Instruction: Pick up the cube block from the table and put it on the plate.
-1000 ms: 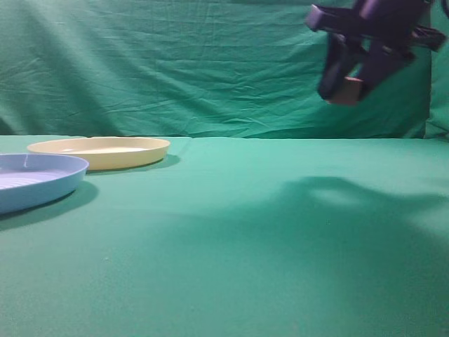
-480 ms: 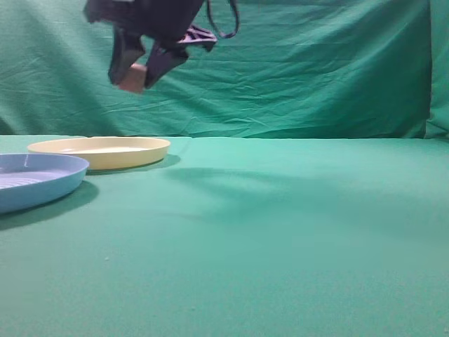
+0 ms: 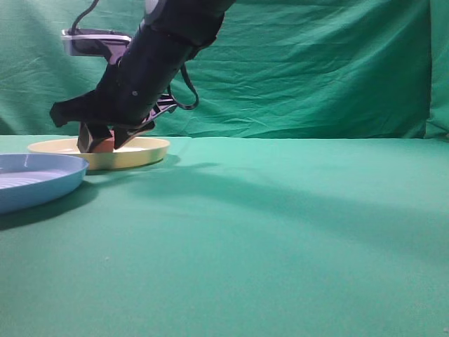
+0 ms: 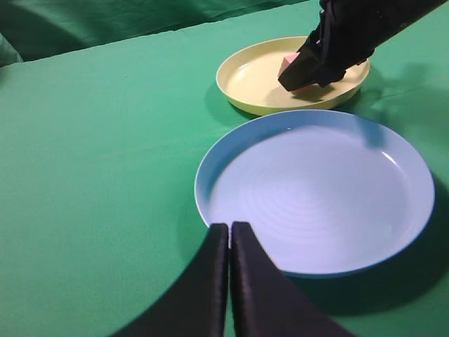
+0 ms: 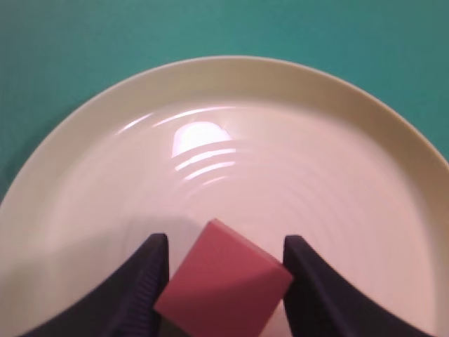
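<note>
Swung left and down since earlier | my right claw (image 5: pixel 223 281) pinching cube block (image 5: pixel 223 284) over cream plate (image 5: pixel 365 133) | tilted cube may tumble when released

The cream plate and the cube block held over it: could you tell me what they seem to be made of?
The plate looks like glossy plastic or glazed ceramic: it shows bright highlights and faint concentric rings. The cube block looks matte, without any shine, possibly wood or foam; the pictures cannot settle which.
</note>
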Action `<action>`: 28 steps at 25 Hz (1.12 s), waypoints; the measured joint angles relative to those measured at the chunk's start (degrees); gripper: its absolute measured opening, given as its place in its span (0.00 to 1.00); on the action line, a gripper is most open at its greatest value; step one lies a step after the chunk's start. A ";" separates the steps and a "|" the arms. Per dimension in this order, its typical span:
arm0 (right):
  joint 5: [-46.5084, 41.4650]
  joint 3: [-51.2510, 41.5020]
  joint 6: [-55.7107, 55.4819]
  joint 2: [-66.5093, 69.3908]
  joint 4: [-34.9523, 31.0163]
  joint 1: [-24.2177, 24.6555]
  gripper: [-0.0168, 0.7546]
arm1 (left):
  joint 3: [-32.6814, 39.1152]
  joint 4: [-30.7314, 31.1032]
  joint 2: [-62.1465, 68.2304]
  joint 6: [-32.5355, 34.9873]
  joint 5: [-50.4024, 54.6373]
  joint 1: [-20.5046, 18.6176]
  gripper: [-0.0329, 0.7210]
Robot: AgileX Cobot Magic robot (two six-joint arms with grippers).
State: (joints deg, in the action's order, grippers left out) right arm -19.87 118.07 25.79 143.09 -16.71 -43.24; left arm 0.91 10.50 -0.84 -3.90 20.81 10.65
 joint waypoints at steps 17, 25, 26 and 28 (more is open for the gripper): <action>-27.54 0.13 -8.95 -18.85 6.59 0.00 0.35 | 0.00 0.00 0.00 0.00 0.00 0.00 0.04; -47.71 0.22 -23.47 -30.38 13.65 4.04 0.02 | 0.00 0.00 0.00 0.00 0.00 0.00 0.04; -48.96 0.22 -23.58 -31.86 13.92 4.13 0.02 | 0.00 0.00 0.00 0.00 0.00 0.00 0.04; -50.24 0.22 -23.78 -34.74 14.67 4.13 0.02 | 0.00 0.00 0.00 0.00 0.00 0.00 0.04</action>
State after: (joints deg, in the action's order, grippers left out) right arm -70.11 118.29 2.01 108.35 -2.03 -39.11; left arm 0.91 10.50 -0.84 -3.90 20.81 10.65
